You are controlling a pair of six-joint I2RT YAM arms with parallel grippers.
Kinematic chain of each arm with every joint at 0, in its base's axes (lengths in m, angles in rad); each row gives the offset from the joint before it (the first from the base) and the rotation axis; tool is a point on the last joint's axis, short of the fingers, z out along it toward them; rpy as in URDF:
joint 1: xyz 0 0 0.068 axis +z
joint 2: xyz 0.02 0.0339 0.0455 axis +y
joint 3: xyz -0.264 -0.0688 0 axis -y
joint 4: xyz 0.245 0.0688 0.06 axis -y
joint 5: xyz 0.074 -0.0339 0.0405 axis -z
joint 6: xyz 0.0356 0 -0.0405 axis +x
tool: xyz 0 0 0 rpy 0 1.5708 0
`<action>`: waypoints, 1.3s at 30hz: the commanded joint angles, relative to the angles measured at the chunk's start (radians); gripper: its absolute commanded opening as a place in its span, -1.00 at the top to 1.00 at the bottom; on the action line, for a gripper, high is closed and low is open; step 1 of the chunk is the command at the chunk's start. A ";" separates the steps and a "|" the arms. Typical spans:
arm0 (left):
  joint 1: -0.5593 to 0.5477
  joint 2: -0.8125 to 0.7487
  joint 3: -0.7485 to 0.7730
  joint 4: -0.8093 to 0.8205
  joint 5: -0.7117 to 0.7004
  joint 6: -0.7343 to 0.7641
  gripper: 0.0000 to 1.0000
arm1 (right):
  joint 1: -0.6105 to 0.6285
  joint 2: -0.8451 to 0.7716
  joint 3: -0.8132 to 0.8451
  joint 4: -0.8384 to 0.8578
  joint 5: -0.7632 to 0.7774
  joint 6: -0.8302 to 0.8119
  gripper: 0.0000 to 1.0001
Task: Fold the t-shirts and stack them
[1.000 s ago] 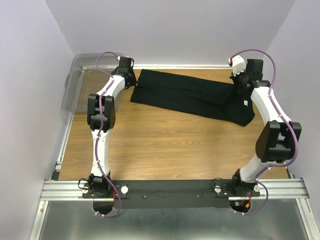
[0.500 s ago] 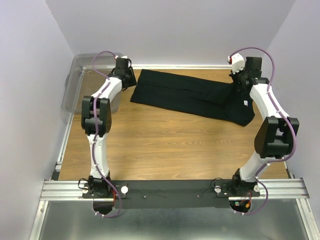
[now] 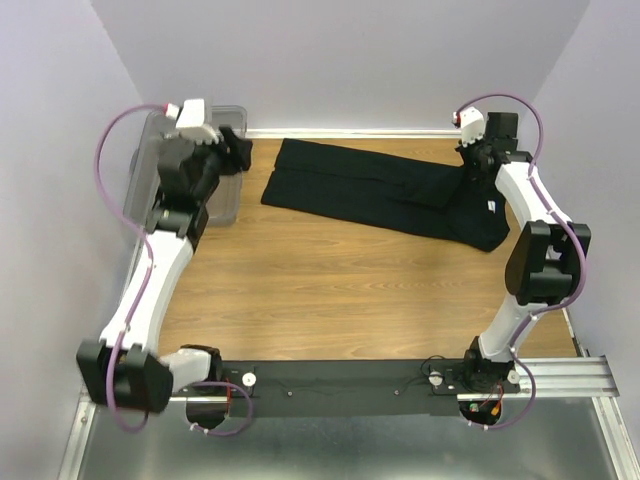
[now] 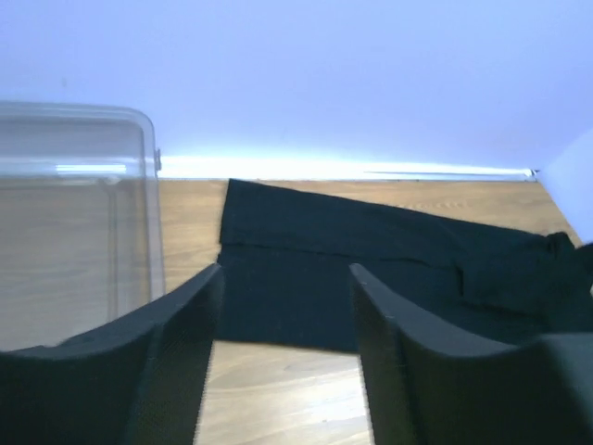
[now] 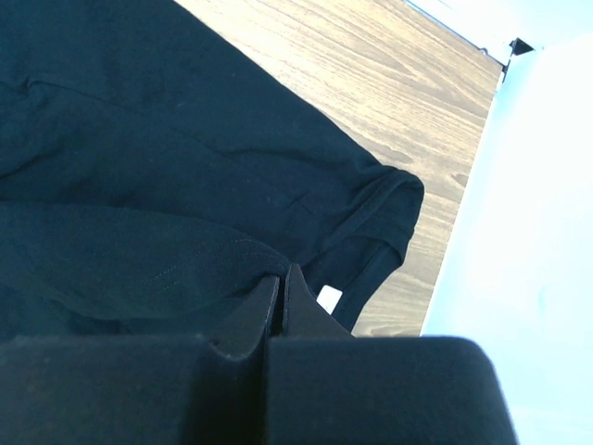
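Observation:
One black t-shirt (image 3: 380,195) lies folded into a long band across the far side of the table, and it also fills the middle of the left wrist view (image 4: 371,269). My left gripper (image 3: 238,150) hovers left of the shirt's left end, apart from it and next to the bin. In its own view the left gripper (image 4: 285,269) is open and holds nothing. My right gripper (image 3: 472,165) sits over the shirt's right end. Seen from the wrist, the right gripper (image 5: 283,276) is shut, pinching a fold of the t-shirt (image 5: 139,185) beside the white neck tag (image 5: 328,298).
A clear plastic bin (image 3: 140,185) stands at the far left corner, its wall (image 4: 74,204) close to my left gripper. Lilac walls close in the back and both sides. Bare wooden table (image 3: 330,290) lies between the shirt and the arm bases.
My left gripper opened, let go of the shirt's left edge and swung back to the left over the bin. The right gripper stayed shut at the shirt's right end.

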 commanded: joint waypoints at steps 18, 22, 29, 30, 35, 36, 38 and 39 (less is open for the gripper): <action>-0.012 -0.380 -0.357 0.023 -0.042 0.151 -0.45 | -0.007 0.294 0.334 0.008 0.090 0.230 -0.04; -0.014 -0.385 -0.357 0.026 -0.030 0.150 -0.45 | -0.007 0.363 0.417 0.009 0.178 0.300 -0.38; -0.019 -0.388 -0.359 0.026 -0.013 0.150 -0.45 | -0.013 0.247 0.284 0.005 -0.038 0.302 -0.19; -0.019 -0.388 -0.359 0.026 -0.011 0.148 -0.45 | -0.013 0.221 0.246 0.005 -0.073 0.296 -0.13; -0.023 -0.403 -0.360 0.026 0.004 0.146 -0.45 | -0.013 0.147 0.038 -0.046 -0.300 0.394 -0.07; -0.023 -0.405 -0.360 0.026 0.006 0.148 -0.45 | -0.013 0.144 0.020 -0.045 -0.331 0.411 -0.14; -0.025 -0.405 -0.362 0.026 0.006 0.148 -0.45 | -0.015 0.163 0.008 -0.043 -0.400 0.455 -0.25; -0.026 -0.405 -0.362 0.026 0.006 0.148 -0.45 | -0.015 0.174 0.012 -0.045 -0.420 0.457 -0.28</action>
